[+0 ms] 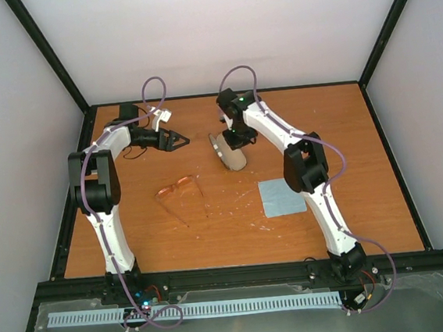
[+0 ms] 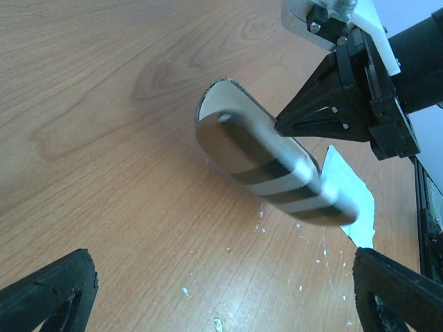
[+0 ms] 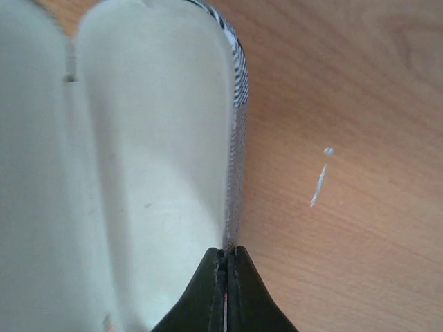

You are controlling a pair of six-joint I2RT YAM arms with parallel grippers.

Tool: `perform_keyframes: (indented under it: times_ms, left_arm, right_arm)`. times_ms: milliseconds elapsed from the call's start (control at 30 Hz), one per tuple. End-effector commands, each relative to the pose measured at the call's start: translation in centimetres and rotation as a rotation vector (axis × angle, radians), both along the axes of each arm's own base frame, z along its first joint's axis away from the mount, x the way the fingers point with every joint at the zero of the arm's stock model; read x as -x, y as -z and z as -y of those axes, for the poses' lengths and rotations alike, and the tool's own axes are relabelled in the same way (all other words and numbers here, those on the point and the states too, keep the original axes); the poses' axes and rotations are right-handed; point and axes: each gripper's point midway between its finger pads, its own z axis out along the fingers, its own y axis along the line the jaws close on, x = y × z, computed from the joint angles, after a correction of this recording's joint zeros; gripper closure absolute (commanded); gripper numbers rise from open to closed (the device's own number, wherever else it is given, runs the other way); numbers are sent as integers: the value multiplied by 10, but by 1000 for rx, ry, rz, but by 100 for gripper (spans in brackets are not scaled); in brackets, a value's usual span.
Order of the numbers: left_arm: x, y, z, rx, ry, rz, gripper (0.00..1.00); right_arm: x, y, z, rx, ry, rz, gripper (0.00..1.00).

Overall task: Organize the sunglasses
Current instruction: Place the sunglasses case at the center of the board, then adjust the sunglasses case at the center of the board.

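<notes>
A small pair of sunglasses with orange-pink translucent lenses and thin dark arms lies on the orange-brown wooden tabletop, left of centre. The lenses face the far side and the unfolded arms point towards the near edge. Only the overhead view shows them, and nothing touches them. The arms are faint against the wood, and the frame's detail is too small to make out.

Beyond the sunglasses and well apart from them, the left pincer hangs released, with nothing between its jaws. The left wrist view shows its two black fingers far apart, cut off at the bottom corners.

To the right of the sunglasses, near the middle of the tabletop, the right pincer is clenched on a tan oblong case with dark stripes. The overhead view shows the case open, as a pale tilted oval with a narrow darker half along its left. The left wrist view shows its striped outer shell, blurred, with white lining at the open end. The right wrist view, very close, shows cream lining filling the left of the picture and the black fingertips pinched on the edge of one half. Whether the case touches the wood cannot be told.

A light blue square cloth lies flat to the right of the sunglasses, nearer the front. In the left wrist view the case hides a small part of it. White flecks dot the wood between sunglasses and cloth.
</notes>
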Motion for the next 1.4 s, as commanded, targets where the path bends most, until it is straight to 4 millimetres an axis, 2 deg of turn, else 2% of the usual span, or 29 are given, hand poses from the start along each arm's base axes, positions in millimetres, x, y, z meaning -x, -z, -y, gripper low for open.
perform_keyframes:
  times_ms: [0,167,300,467,567,733,833,1033,1233,1367]
  left_arm:
    - [-2,-23,2,18,5,61,0]
    - [-3,-24,1,15,2,64,1]
    - [-4,-23,1,11,-3,63,1]
    - [-7,-33,1,31,-21,77,0]
    - [-12,-48,-1,48,-52,104,1]
    - [-22,-73,-12,65,-95,157,1]
    - [-27,-79,-17,56,-104,178,1]
    - [-29,-76,-23,39,-110,178,0]
    - [-27,-70,-23,38,-114,165,1]
    - [-27,-69,-23,48,-116,156,1]
  right_arm:
    - [-26,-56,-6,92,-46,273,97]
    - [-35,-83,-11,185,-71,429,97]
    - [-39,-105,-6,397,-111,604,97]
    - [-34,-100,-6,714,-280,770,97]
    - [-38,-96,-8,778,-332,841,97]
    - [-45,-102,-6,880,-378,975,97]
    - [-48,-97,-9,912,-414,1013,97]
    - [-54,-81,-14,935,-456,1018,97]
    - [-45,-43,-7,929,-485,936,97]
    - [-42,-27,-1,929,-494,903,97]
